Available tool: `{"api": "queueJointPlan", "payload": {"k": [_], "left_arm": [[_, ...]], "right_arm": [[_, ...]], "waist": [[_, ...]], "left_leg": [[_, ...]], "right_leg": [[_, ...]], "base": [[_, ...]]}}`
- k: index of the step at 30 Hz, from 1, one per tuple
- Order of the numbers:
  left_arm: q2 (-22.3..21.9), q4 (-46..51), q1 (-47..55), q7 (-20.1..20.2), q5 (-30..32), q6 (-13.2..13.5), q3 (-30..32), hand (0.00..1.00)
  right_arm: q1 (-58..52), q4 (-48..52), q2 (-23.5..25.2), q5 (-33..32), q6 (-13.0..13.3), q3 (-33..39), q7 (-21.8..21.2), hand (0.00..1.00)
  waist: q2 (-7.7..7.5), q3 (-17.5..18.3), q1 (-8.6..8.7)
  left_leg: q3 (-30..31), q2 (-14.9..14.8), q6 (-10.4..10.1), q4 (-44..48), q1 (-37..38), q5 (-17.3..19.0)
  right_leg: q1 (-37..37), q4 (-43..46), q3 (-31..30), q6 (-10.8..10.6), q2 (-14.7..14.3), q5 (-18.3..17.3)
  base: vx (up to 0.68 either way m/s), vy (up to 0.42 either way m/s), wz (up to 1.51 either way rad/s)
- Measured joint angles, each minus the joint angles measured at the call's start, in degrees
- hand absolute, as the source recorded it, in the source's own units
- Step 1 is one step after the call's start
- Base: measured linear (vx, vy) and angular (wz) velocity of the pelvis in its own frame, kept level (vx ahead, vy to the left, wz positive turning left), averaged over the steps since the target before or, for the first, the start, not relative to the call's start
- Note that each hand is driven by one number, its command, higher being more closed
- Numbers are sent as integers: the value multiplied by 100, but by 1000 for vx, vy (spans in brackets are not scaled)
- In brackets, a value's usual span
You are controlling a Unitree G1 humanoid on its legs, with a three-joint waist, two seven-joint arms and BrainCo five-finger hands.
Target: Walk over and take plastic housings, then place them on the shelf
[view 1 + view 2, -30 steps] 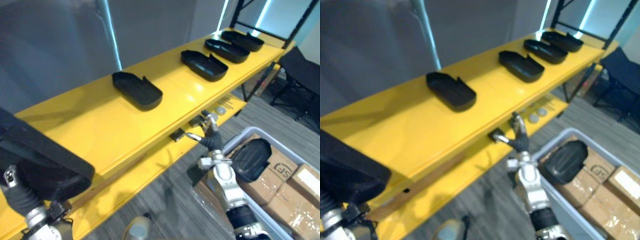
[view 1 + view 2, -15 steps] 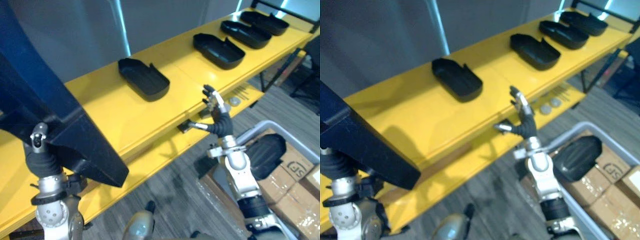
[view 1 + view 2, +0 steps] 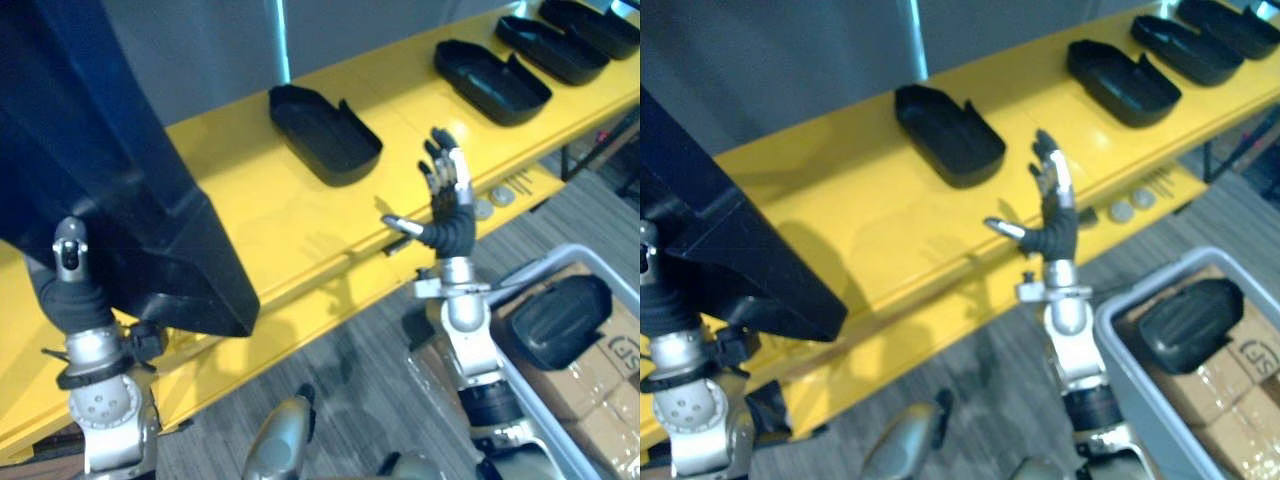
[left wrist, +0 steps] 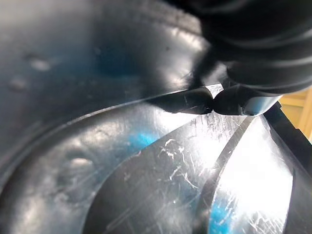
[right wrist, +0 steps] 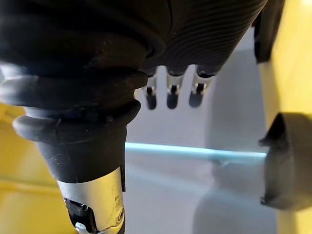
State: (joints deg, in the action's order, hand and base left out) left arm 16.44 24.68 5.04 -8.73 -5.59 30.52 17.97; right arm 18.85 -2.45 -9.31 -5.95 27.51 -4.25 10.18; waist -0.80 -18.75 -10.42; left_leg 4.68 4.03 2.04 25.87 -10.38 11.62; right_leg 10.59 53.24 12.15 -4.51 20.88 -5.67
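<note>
Done: four housings (image 3: pixel 325 135) lie on the yellow shelf (image 3: pixel 250 230);
Left hand (image 3: pixel 72 285): under a big housing (image 3: pixel 110 190) by the shelf; grip, I cannot tell;
Right hand (image 3: pixel 445 195): wide, empty;
To do: I think, set mine down

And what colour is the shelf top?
Bright yellow; the shelf shows best in the left eye view.

Housings (image 3: pixel 325 135) in row on shelf (image 3: pixel 265 235); bin (image 3: pixel 1150 283) w/ boxes (image 3: pixel 1225 405) lower rt.
</note>
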Motion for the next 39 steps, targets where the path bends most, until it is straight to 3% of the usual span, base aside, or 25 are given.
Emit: {"api": "queueJointPlan", "payload": {"k": [2, 4, 6, 7, 8, 9, 10, 12, 13, 16, 21, 22, 25, 29, 32, 36, 39], "left_arm": [[75, 7, -16, -48, 71, -3, -16, 100], [161, 0, -130, -121, 176, -37, -31, 100], [147, -1, -272, -146, 149, -89, -81, 100], [138, 3, -293, -147, 149, -98, -94, 100], [110, 4, -288, -163, 149, -130, -115, 100], [72, 11, -258, -159, 163, -203, -142, 100], [-57, 9, -207, -156, 173, -228, -193, 100], [-309, 36, -105, -39, 168, -366, -362, 100], [-366, 115, -90, 8, 162, -434, -351, 100], [-392, 212, 0, 5, 164, -491, -342, 100], [-403, -243, -117, -59, 176, -531, -338, 100], [-405, -495, -107, -187, 219, -641, -339, 100], [-406, -738, -87, -275, 225, -782, -338, 100], [-403, -740, 92, -335, 428, -912, -239, 100], [-403, -738, 353, -329, 437, -1118, -62, 100], [-406, -750, 624, -178, 368, -1475, 349, 100], [-405, -802, 663, 50, 138, -1891, 431, 100]], "right_arm": [[4, 18, 11, 3, 2, 181, 3, 0], [-14, 161, -17, -2, 1, 330, 31, 0], [-124, 507, -123, -6, 5, 502, 99, 0], [-198, 604, -160, -10, 6, 550, 101, 0], [-379, 756, -220, -7, 11, 644, 98, 0], [-531, 853, -264, -7, 11, 755, 106, 0], [-569, 854, -325, -7, 6, 816, 110, 0], [-602, 953, -571, -27, -38, 1050, 192, 0], [-570, 1140, -673, -103, -45, 1105, 220, 0], [-373, 1381, -660, -529, -37, 1119, 59, 0], [-219, 1248, -634, -1117, -36, 1011, -809, 0], [-104, 1203, -575, -1241, -36, 846, -1001, 0], [9, 1122, -420, -1262, -41, 538, -1054, 0], [-10, 1025, -141, -500, -211, -97, -715, 0], [-46, 1015, -88, -42, -313, -209, -213, 0], [-617, 1031, -89, 247, -366, 119, 421, 0], [-1265, 1055, -99, 155, -374, 701, 441, 0]], "waist": [[18, 2, 154], [42, 3, 267], [65, 25, 352], [52, 35, 355], [-20, 86, 403], [-65, 142, 463], [56, 193, 467], [336, 451, 454], [391, 506, 410], [394, 610, 345], [331, 787, 333], [322, 789, 330], [309, 804, 318], [204, 878, 243], [150, 910, 165], [76, 988, 176], [73, 1002, 229]], "left_leg": [[266, -54, 10, -27, 262, 101], [562, -130, -25, -180, 338, 124], [922, -312, -204, -246, 330, 229], [1037, -347, -286, -231, 332, 279], [1251, -365, -474, -157, 312, 400], [1421, -354, -717, 24, 239, 551], [1447, -493, -803, 57, 235, 608], [1316, -888, -1088, -208, 264, 408], [1111, -1004, -1121, -499, 458, 239], [837, -1108, -1156, -915, 740, -10], [743, -1123, -1095, -1468, 858, -437], [742, -1089, -1059, -1657, 939, -570], [748, -1052, -985, -1849, 1046, -693], [750, -1001, -895, -2176, 1029, -897], [738, -921, -793, -2349, 1023, -974], [482, -880, -754, -2452, 1033, -1048], [248, -852, -807, -2536, 1133, -1137]], "right_leg": [[239, 384, -176, 154, -204, -325], [392, -405, -176, 247, -490, -535], [378, -2149, -366, 222, -852, -508], [329, -2545, -479, 204, -920, -460], [146, -3356, -699, 243, -974, -242], [-72, -3687, -731, -252, -1005, 438], [-91, -3583, -547, -297, -1085, 361], [-226, -3440, -131, -84, -1266, 206], [-309, -3410, -55, 9, -1296, 131], [-494, -3363, 77, 85, -1297, -58], [-924, -3745, 638, 107, -1237, -111], [-1042, -3821, 767, 106, -1191, -110], [-1246, -3943, 962, 100, -1175, -108], [-1401, -4188, 1271, 24, -1125, -63], [-1448, -4317, 1306, -43, -1048, 10], [-1466, -4510, 1233, -119, -1002, 179], [-1460, -4704, 1058, -208, -991, 378]], "base": [[228, -109, 58], [189, -180, 72], [187, -267, 68], [219, -325, 78], [248, -383, 100], [254, -419, 101], [320, -466, 85], [286, -366, 70], [192, -228, 53], [148, -175, 27], [64, -92, 56], [-16, -27, 53], [-44, -28, 43], [-69, 11, 41], [-58, 35, 15], [4, 40, -7], [65, 36, -28]]}}
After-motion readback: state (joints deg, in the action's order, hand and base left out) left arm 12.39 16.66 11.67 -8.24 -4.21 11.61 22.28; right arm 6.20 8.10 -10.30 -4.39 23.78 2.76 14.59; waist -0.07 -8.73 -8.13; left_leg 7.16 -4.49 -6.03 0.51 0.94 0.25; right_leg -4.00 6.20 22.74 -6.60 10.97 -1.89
